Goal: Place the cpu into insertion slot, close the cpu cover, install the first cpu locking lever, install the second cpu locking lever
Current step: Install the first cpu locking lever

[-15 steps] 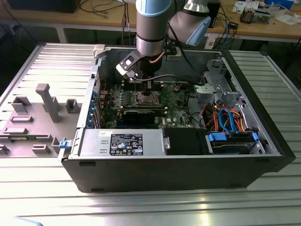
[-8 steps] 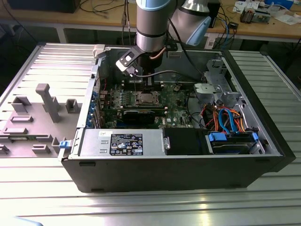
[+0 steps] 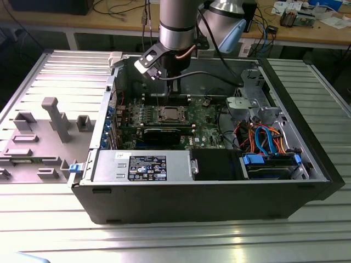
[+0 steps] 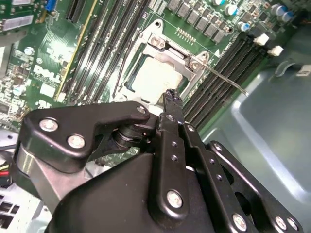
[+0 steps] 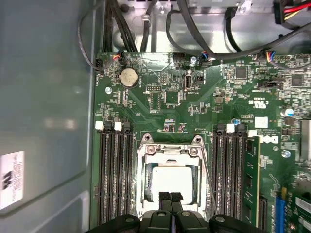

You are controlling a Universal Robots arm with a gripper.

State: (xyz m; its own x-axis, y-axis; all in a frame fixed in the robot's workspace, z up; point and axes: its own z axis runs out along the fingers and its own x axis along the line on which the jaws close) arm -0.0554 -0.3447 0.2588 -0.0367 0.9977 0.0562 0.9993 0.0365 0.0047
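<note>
The cpu [image 5: 171, 180] lies flat in the insertion slot [image 5: 146, 189] on the green board, its silver top showing. The cpu cover [image 5: 170, 151], a silver frame, lies down around it. My gripper [image 5: 170, 196] hangs just above the cpu's near edge, fingers pressed together, shut on nothing. In the second wrist view the fingertips [image 4: 168, 94] stand over the cpu [image 4: 155, 80] beside the cover's hinge end [image 4: 167, 48]. One thin locking lever [image 4: 228, 80] runs along the socket toward the memory slots. A second, darker lever [image 4: 124, 63] runs along the opposite side. In the exterior view the cpu [image 3: 167, 114] sits below the arm's wrist.
Long black memory slots [image 5: 114, 179] flank the socket on both sides. The open computer case has a power-supply box [image 3: 142, 166] at the front and drive bays with blue and orange cables [image 3: 263, 137] at the exterior view's right. A grey fixture plate [image 3: 49, 131] lies at the left.
</note>
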